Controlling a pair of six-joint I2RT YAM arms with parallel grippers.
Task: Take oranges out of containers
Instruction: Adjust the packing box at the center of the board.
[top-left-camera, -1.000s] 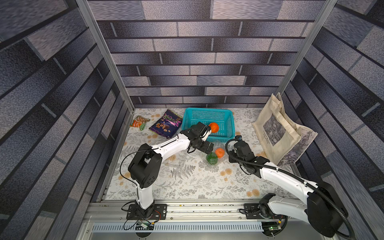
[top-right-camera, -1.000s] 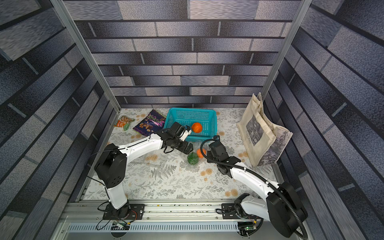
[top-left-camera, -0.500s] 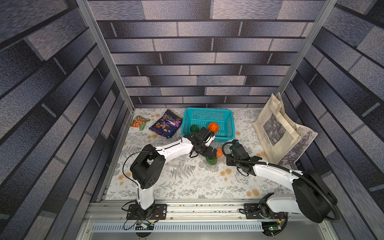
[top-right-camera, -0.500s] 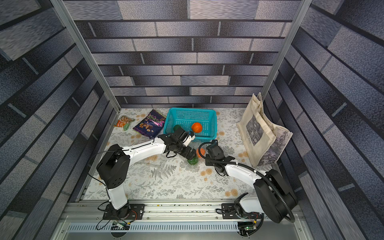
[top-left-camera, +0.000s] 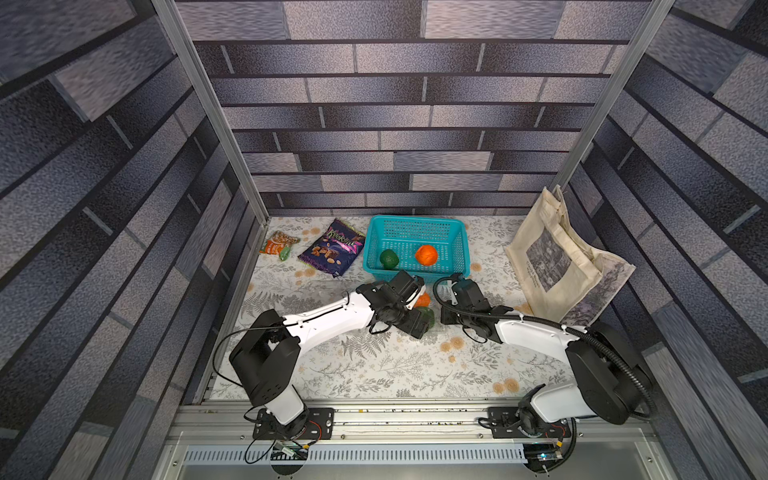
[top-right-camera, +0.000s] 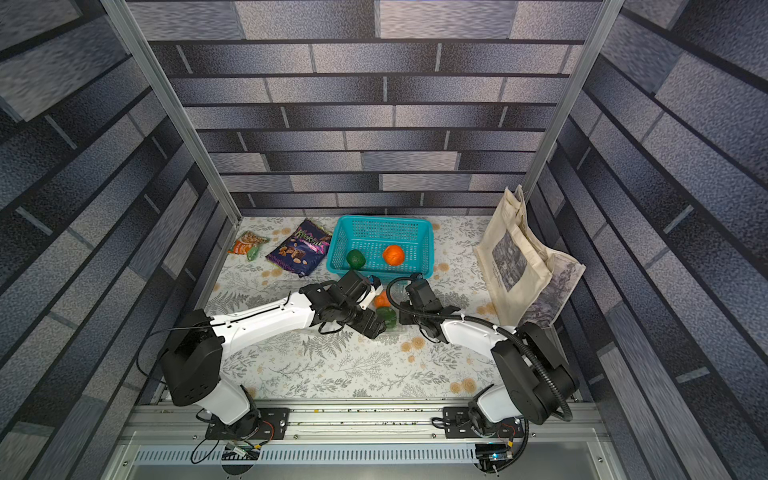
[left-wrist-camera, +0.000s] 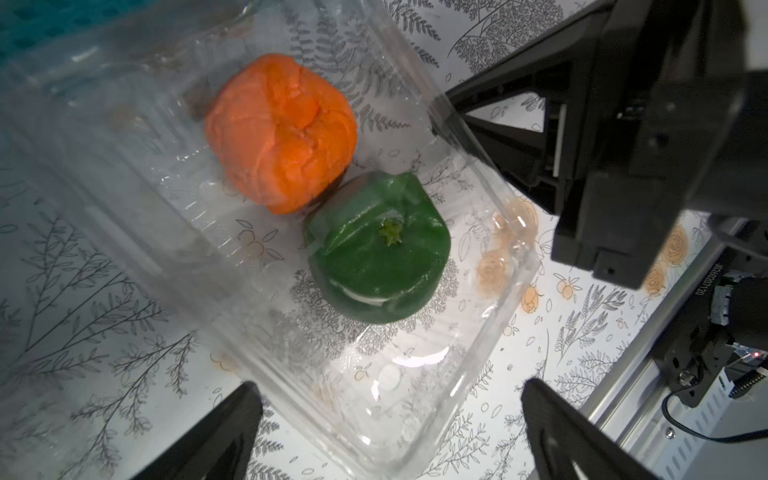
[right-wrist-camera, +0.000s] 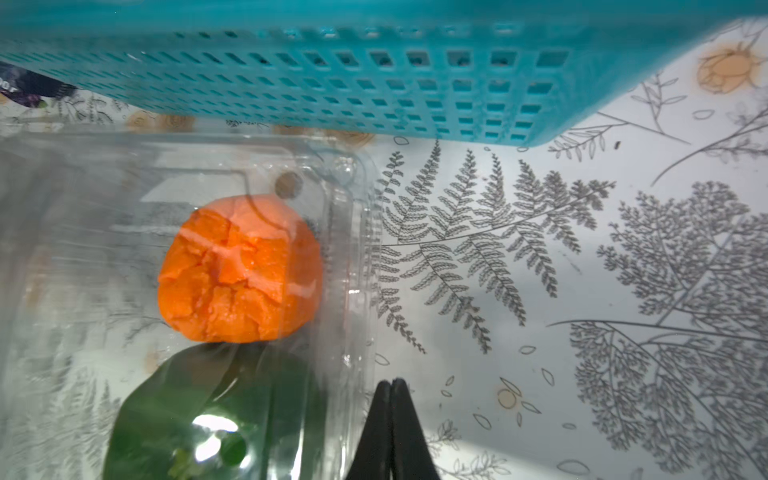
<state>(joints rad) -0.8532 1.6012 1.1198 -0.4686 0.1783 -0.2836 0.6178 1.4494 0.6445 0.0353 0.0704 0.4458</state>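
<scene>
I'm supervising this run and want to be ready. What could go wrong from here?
1. The orange fruit and green fruit touch inside the clear container; the open left gripper may knock one while taking the other.
2. The shut right gripper sits at its rim, close by; the grippers may collide.

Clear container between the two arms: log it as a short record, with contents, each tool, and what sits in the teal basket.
container: clear plastic clamshell, apparently open
contents: one orange fruit, one green fruit, side by side
left tool: open, above the container
right tool: shut, tips at the container's rim; grip on it unclear
teal basket: holds a second green fruit and a second orange fruit
</scene>
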